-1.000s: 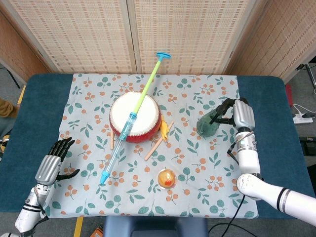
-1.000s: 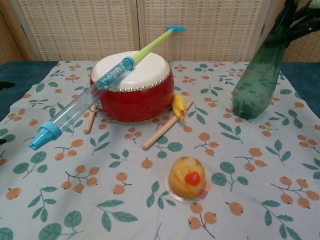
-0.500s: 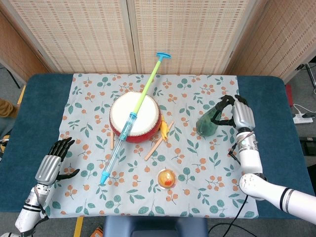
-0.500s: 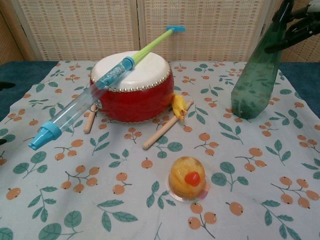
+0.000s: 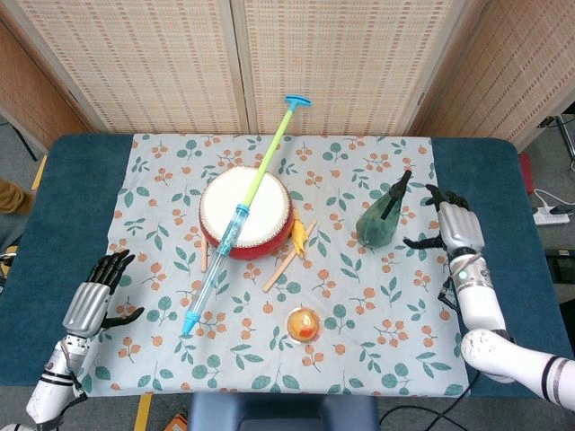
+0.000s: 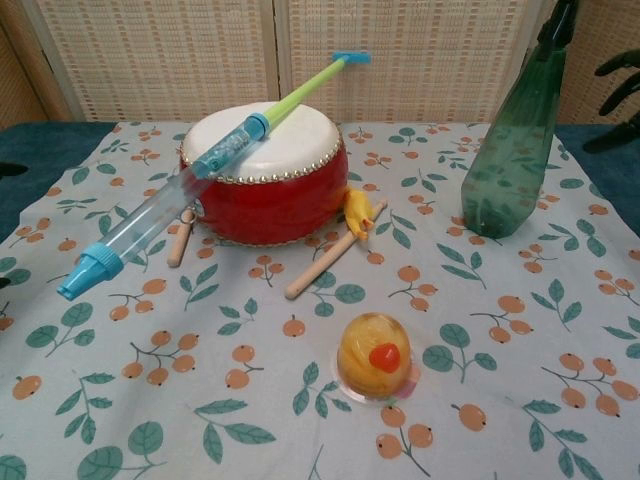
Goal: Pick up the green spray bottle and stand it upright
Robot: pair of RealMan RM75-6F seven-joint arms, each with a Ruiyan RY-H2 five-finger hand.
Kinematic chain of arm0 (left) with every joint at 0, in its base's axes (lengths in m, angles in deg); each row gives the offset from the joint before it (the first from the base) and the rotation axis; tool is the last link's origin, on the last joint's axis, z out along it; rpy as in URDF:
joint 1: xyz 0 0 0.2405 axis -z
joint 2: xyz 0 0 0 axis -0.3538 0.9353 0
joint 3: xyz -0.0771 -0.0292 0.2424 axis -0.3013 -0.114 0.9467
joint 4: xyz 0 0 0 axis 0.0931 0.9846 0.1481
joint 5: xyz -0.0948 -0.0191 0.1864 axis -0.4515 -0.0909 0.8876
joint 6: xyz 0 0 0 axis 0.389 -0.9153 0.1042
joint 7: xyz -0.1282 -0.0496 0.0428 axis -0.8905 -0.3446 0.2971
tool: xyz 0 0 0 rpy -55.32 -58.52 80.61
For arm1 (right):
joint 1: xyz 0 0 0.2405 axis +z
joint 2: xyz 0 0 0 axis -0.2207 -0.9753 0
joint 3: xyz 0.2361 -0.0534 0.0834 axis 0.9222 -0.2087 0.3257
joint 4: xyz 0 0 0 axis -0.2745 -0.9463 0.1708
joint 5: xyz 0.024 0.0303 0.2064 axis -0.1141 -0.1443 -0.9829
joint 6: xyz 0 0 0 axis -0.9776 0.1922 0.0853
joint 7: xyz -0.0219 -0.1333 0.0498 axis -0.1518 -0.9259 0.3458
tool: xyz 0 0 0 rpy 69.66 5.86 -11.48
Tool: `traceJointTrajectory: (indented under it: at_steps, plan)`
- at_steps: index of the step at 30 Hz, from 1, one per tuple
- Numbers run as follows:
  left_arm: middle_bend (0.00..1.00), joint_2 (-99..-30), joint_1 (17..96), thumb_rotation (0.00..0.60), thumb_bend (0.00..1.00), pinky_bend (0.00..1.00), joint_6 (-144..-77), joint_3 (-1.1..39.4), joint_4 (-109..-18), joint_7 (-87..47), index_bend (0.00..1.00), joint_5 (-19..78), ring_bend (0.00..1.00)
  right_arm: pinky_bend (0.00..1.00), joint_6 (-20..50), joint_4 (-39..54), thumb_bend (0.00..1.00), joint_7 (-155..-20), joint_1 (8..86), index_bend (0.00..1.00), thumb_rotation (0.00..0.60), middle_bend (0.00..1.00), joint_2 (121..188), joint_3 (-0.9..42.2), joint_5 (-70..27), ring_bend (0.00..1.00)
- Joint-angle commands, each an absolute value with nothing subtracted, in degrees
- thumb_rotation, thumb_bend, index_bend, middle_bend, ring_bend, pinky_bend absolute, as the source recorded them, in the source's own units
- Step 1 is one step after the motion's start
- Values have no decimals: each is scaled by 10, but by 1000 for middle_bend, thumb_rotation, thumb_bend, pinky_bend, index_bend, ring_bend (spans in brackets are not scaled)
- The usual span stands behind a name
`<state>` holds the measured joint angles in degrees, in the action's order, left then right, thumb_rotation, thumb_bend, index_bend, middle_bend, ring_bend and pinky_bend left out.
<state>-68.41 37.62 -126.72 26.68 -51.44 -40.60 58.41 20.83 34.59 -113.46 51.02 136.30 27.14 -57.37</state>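
On cloth [image 5: 377, 296]: upright green spray bottle [image 6: 513, 150]

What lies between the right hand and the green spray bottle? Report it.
Nothing: in the head view only bare patterned cloth separates the right hand from the upright green spray bottle; the chest view shows an empty gap too.
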Motion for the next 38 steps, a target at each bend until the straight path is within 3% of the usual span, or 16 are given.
traceJointTrajectory:
  at_steps: [1,4,8,11,17,25,30,38]
  plan:
    - [0,-684,376,600,167,30,-1266,267,-515,-404,0,583,0,0,155,372,0,-1178,451,0,600,185,1333,178,-452,0]
    - [0,-685,376,600,167,30,-1266,266,-516,-400,0,583,0,0,34,292,0,-1192,399,0,600,166,1385,124,-305,0]
    - [0,-685,374,600,168,30,-1273,265,-520,-393,0,584,0,0,-120,53,0,-1142,346,0,600,146,1503,92,-137,0]
    - [0,-686,373,600,168,30,-1274,265,-521,-388,0,583,0,0,-137,-77,0,-1031,319,0,600,141,1562,83,-95,0]
    - [0,-687,372,600,167,30,-1273,264,-521,-379,0,581,0,0,-133,-225,0,-918,292,0,600,139,1628,81,-58,0]
    - [0,-691,374,600,167,30,-1270,263,-521,-371,0,580,0,0,-122,-327,0,-780,301,0,600,139,1692,96,-19,0]
    - [0,-693,379,600,168,30,-1263,261,-521,-367,0,579,0,0,-112,-299,0,-692,310,0,600,139,1690,110,-7,0]
    - [0,-696,383,600,168,30,-1255,260,-517,-365,0,576,0,0,-83,-282,0,-708,318,0,600,139,1686,126,-3,0]
